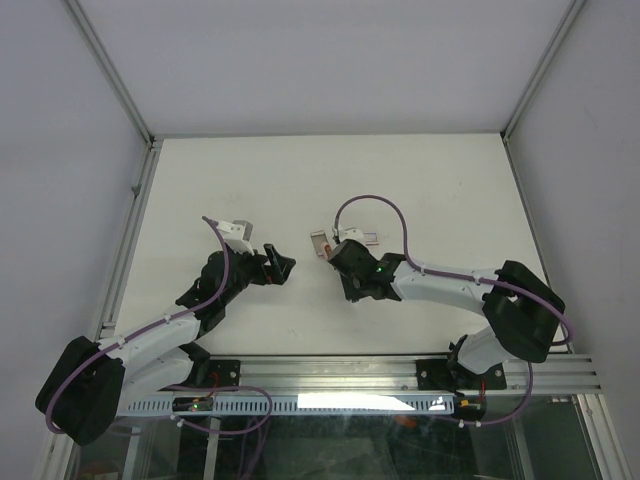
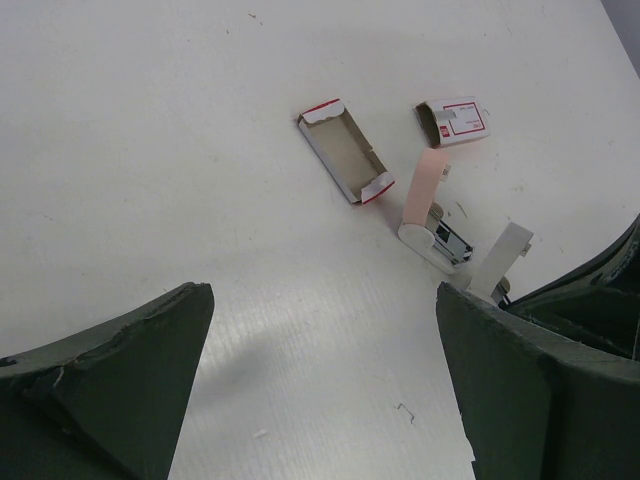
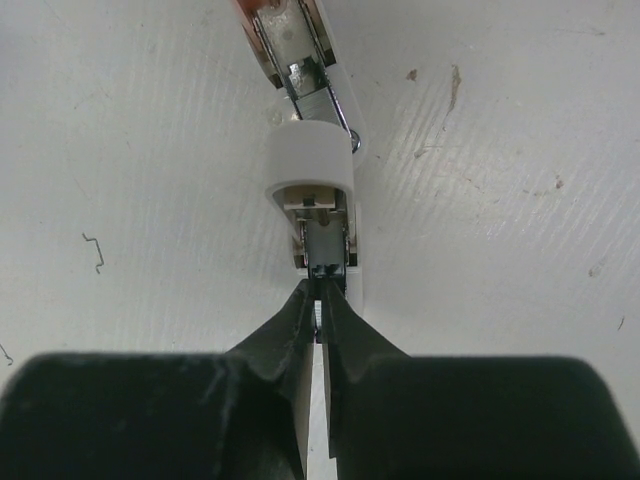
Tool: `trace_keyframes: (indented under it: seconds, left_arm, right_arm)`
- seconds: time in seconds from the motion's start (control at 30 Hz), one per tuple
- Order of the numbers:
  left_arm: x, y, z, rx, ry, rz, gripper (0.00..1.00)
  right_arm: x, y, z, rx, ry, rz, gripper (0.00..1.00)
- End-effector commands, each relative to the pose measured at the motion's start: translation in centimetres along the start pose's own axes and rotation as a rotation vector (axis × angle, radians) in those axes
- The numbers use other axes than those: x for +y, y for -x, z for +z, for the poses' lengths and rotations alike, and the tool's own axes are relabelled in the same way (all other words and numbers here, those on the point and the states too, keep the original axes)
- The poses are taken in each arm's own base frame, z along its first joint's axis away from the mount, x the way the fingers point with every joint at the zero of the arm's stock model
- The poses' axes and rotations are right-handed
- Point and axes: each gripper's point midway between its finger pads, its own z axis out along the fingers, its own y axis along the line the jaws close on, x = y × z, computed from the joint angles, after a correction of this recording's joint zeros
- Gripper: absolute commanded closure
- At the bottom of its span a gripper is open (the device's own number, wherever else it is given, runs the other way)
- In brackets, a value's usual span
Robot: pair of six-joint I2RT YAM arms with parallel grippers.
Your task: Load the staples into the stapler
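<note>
While both arms reach over the white table (image 1: 420, 180), the left gripper (image 2: 320, 385) hangs spread wide and empty. The right gripper (image 3: 318, 300) has its fingers pressed to a thin slit against the channel end of the stapler (image 3: 310, 170); whether they pinch anything cannot be told. That stapler lies opened in a V mid-table, with an open cardboard tray (image 2: 345, 150) and the red-and-white staple box (image 2: 452, 120) just beyond it and a bent loose staple (image 3: 92, 252) nearby.

The right gripper (image 3: 318, 297), jaws nearly together, touches the near end of the stapler (image 3: 310, 165), which lies opened on the table (image 3: 500, 150).
</note>
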Motion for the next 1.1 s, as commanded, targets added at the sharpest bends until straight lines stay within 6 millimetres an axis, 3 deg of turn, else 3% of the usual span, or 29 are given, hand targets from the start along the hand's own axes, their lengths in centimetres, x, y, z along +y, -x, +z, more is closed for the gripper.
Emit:
trace_keyframes:
  seconds: [0.0,0.27,0.7,1.07]
  left_arm:
    - [-0.1,1.3,0.0,-0.051,-0.001,0.021,0.01]
    - [-0.2,1.6,-0.2,-0.066,-0.003,0.02,0.01]
    - [-0.2,1.5,-0.1,-0.063,-0.005,0.02,0.01]
    - [-0.1,1.6,-0.1,-0.064,-0.002,0.019,0.01]
  right_arm:
    - [1.0,2.2,-1.0,-0.073,0.04,0.031,0.91]
    - [1.0,3.5,-2.6,-0.119,0.072,0.057,0.88]
    - [0.8,1.1,-0.2,-0.037,0.063,0.067,0.89]
    - [0.4,0.2,0.3,-0.015,0.052,0.078,0.87]
